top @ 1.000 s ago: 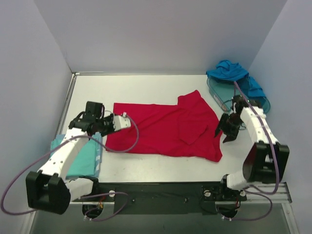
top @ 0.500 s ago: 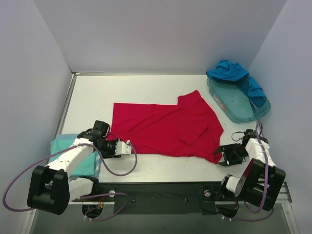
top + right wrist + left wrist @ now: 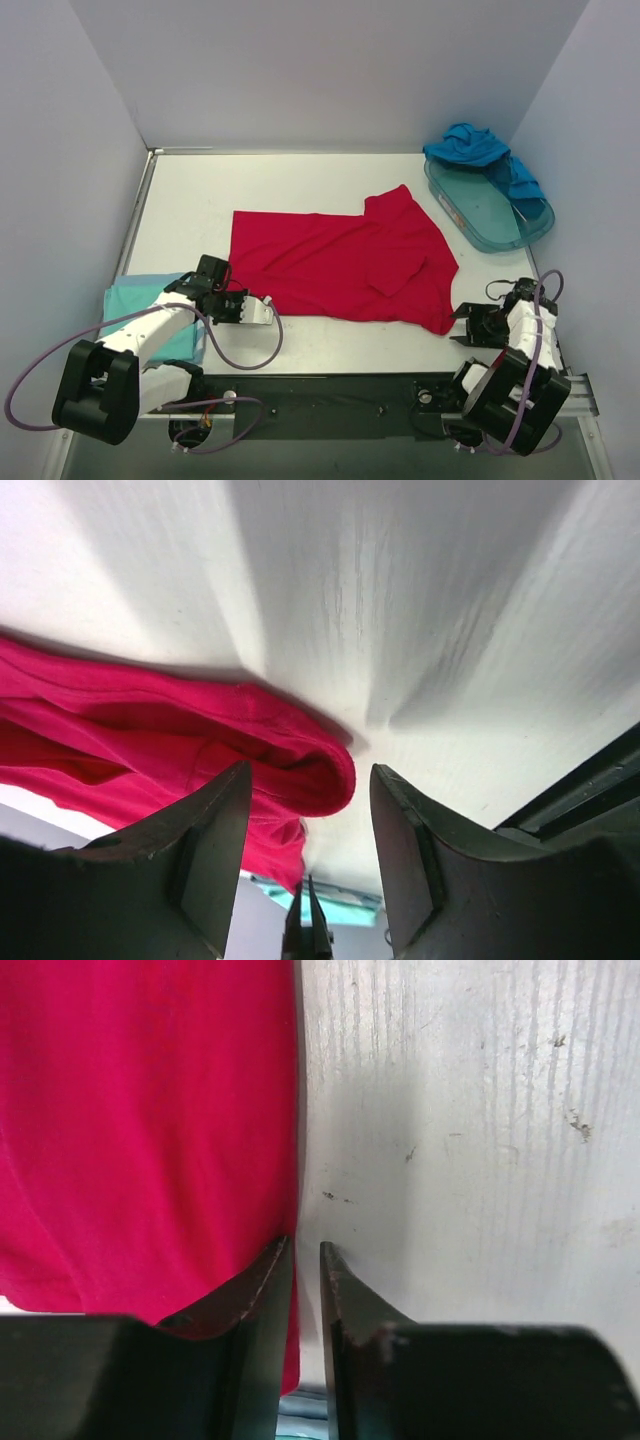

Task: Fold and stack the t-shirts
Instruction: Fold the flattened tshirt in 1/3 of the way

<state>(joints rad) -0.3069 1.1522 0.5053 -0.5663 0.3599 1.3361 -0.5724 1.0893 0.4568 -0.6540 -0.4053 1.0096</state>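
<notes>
A red t-shirt (image 3: 340, 265) lies spread across the middle of the white desk (image 3: 300, 185), one sleeve folded onto its body and its near-right corner bunched into a soft roll. The left arm reaches low along the near edge, its forearm over a folded aqua t-shirt (image 3: 150, 320) in the near-left corner and its wrist turned to the right. The left end effector (image 3: 262, 312) sits at the red shirt's near-left corner. In the wrist view its fingers are closing to a thin slit at the hem, a sliver of red showing between them. The right arm is folded tight over its base at the near-right corner, wrist down at desk level and pointing left. The right end effector (image 3: 462, 325) is released, its fingers half open just before the rolled corner, not touching it. At the far-right corner a blue t-shirt (image 3: 470, 145) hangs over the rim of a teal tray (image 3: 500, 225).
</notes>
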